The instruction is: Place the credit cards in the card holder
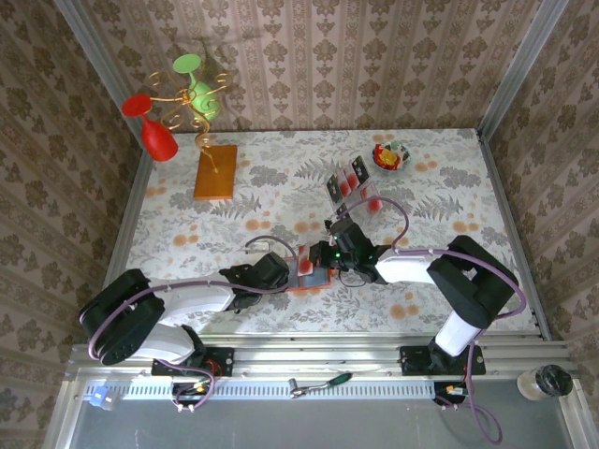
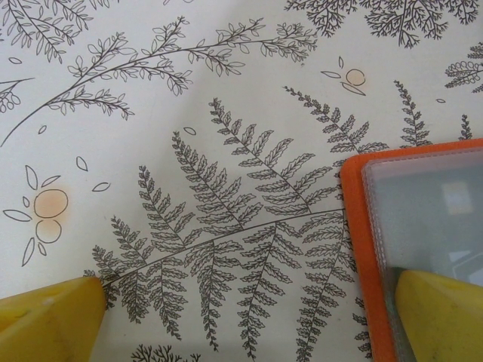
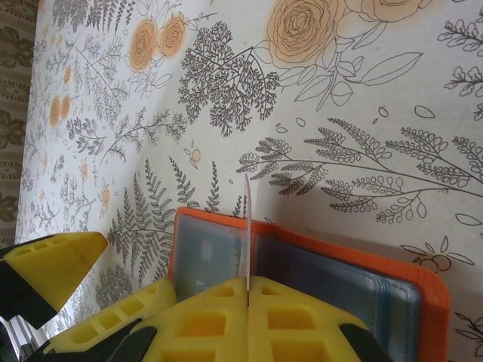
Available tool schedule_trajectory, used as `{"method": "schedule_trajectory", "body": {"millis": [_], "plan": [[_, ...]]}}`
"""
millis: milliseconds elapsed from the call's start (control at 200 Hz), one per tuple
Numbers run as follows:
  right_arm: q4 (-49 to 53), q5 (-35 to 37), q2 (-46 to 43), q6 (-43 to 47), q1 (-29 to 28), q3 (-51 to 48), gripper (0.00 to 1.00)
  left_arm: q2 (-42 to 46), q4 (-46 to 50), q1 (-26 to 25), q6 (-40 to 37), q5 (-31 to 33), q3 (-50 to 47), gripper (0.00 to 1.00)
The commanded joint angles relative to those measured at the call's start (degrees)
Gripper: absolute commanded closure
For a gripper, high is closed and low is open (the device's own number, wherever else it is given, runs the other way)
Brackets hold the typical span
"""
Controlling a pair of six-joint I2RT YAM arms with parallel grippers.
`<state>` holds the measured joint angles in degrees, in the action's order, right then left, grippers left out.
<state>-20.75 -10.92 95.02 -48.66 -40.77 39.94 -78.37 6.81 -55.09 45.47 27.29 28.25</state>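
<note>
Right jaws on one card (image 3: 246,226) over holder (image 3: 432,302)

Top external: fixed high at the near side, looks steeply down over the whole table (image 1: 449,187). Left wrist: very close, facing almost straight down, card holder (image 2: 355,226) at lower right of frame. Right wrist: close, oblique, low over the same holder. All three share it.
</note>
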Motion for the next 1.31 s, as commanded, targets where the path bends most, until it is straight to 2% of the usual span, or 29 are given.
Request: {"method": "schedule_trajectory", "body": {"millis": [0,1300], "plan": [[-0.97,0.81,1.31,-0.35,-0.44,-1.4,1.0,-0.05,3.57,-0.29,0.41,0.31,-1.0,0.0],[-8.21,-3.58,1.71,-2.13,-1.08,-7.68,1.0,0.39,4.0,-0.63,1.01,0.66,-1.44,0.0]]}}
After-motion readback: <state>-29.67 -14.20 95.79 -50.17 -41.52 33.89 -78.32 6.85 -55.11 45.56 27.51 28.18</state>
